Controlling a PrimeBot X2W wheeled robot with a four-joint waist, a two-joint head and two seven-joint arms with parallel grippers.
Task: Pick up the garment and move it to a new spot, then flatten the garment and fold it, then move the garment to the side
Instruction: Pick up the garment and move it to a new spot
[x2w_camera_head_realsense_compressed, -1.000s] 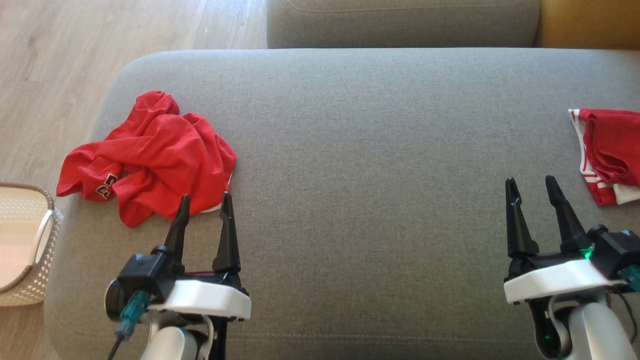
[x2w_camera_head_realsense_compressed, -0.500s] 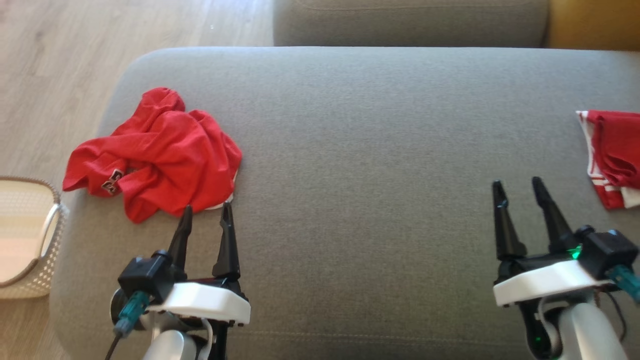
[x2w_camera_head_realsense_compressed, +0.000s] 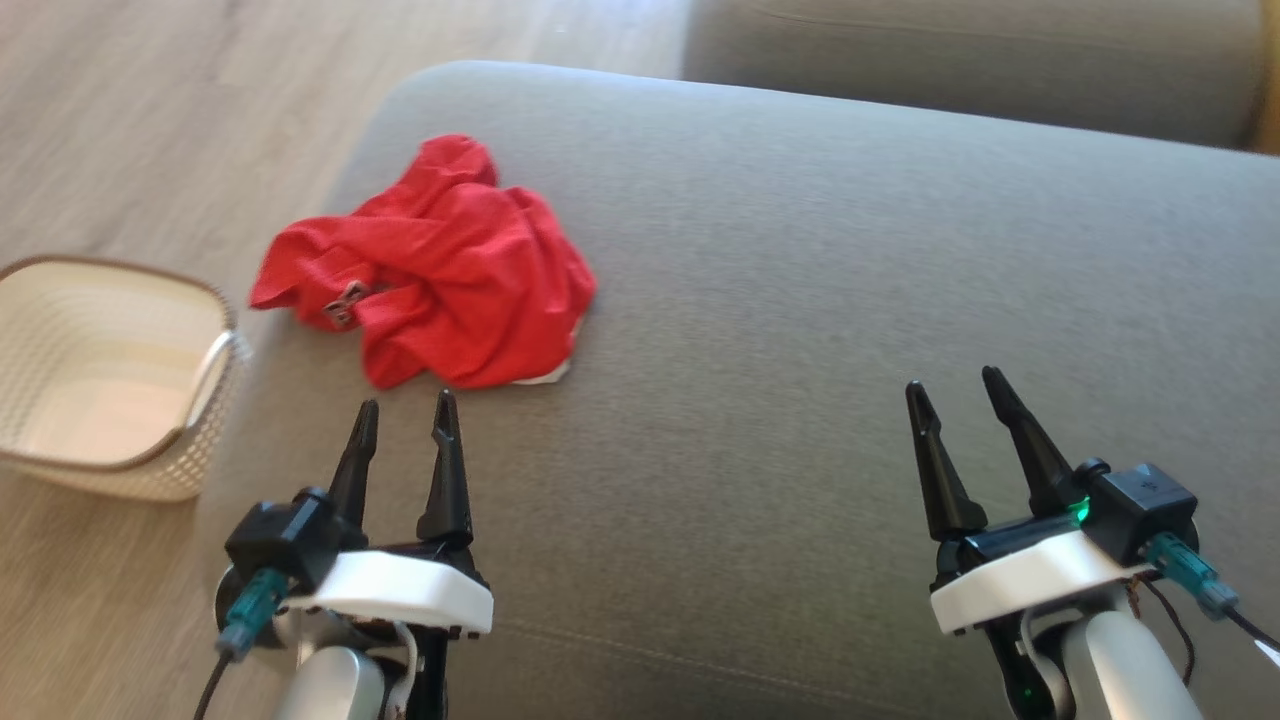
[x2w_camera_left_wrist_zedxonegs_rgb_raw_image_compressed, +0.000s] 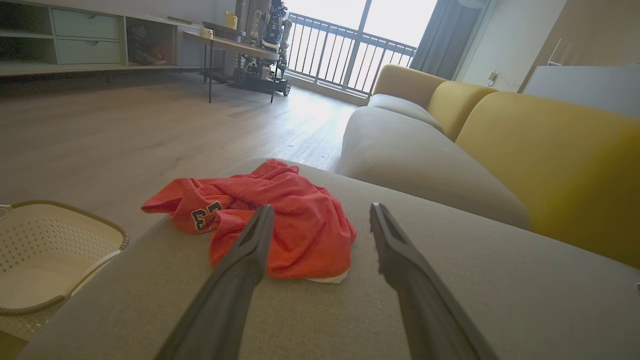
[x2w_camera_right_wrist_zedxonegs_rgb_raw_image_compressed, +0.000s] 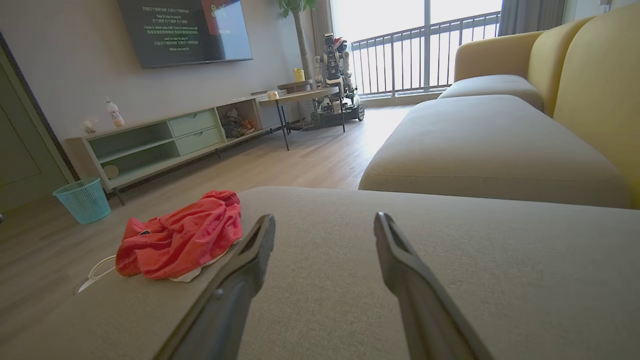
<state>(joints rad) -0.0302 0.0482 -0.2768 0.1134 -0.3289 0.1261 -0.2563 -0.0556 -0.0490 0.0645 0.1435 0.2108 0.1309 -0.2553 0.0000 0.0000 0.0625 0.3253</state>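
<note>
Head view showed the red garment (x2w_camera_head_realsense_compressed: 440, 275) bunched up by the left edge of the grey sofa seat (x2w_camera_head_realsense_compressed: 800, 300), close to its far corner. My left gripper (x2w_camera_head_realsense_compressed: 405, 402) was wide open and held nothing, near the garment. My right gripper (x2w_camera_head_realsense_compressed: 952, 380) was wide open too, empty, well apart from it.

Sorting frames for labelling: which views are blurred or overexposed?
Head view: slightly smeared, wooden floor and basket soft, red garment readable. Left wrist view: sharp, but the balcony window is blown out white. Right wrist view: sharp too, balcony window washed out likewise.
</note>
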